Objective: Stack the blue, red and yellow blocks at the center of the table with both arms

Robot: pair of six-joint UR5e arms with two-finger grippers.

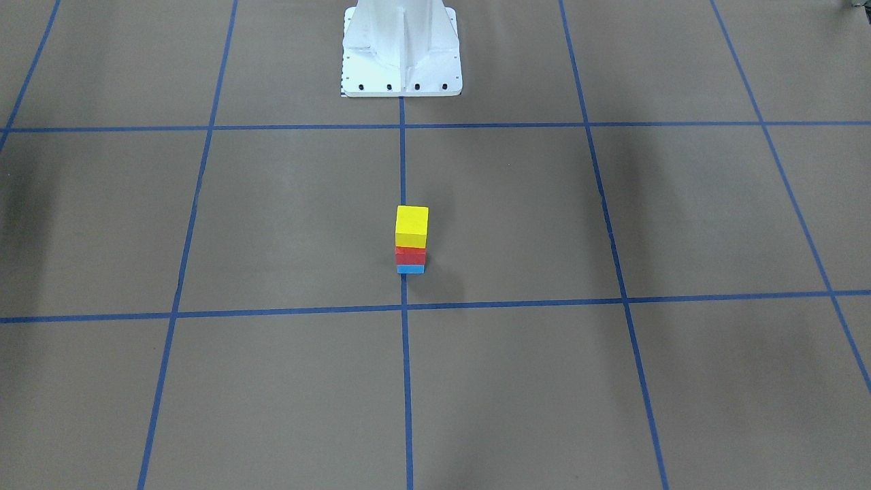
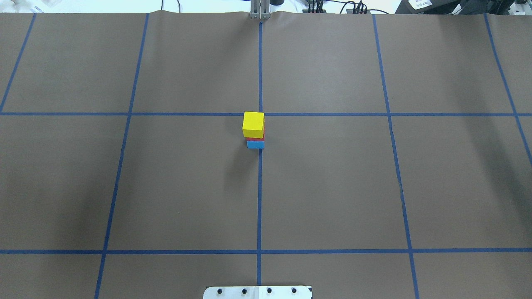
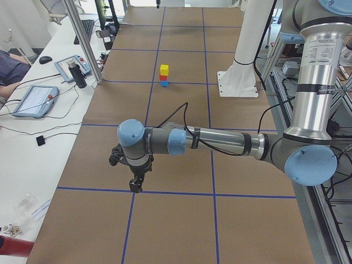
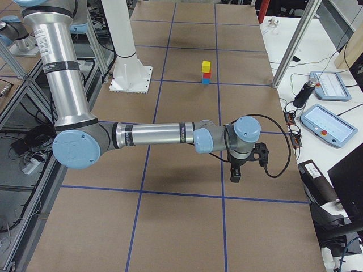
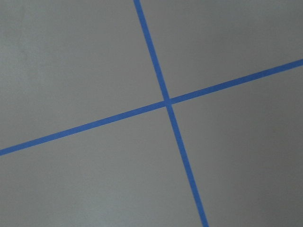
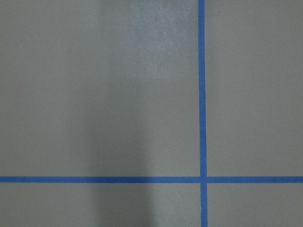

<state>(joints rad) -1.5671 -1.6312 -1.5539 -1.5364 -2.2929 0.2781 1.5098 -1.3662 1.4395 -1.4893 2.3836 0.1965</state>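
Brown paper covers the table (image 2: 166, 187), gridded with blue tape (image 2: 259, 199). The stack stands at centre: blue block (image 1: 410, 269) at the bottom, red block (image 1: 410, 256) on it, yellow block (image 1: 412, 221) on top, all touching and upright. In the overhead view the stack sits just at 6 o'clock of a tape crossing, its base against the centre line. The robot base (image 2: 257, 292) lies at 6 o'clock of the stack, well apart.

Left gripper (image 3: 135, 184) points down over the paper at 7 o'clock of the stack in the left side view, well apart. Right gripper (image 4: 235, 173) points down at 5 o'clock of the stack in the right side view, well apart. Jaw opening of either gripper: cannot tell, as only the side views show them. Both wrist cameras show paper and tape only.
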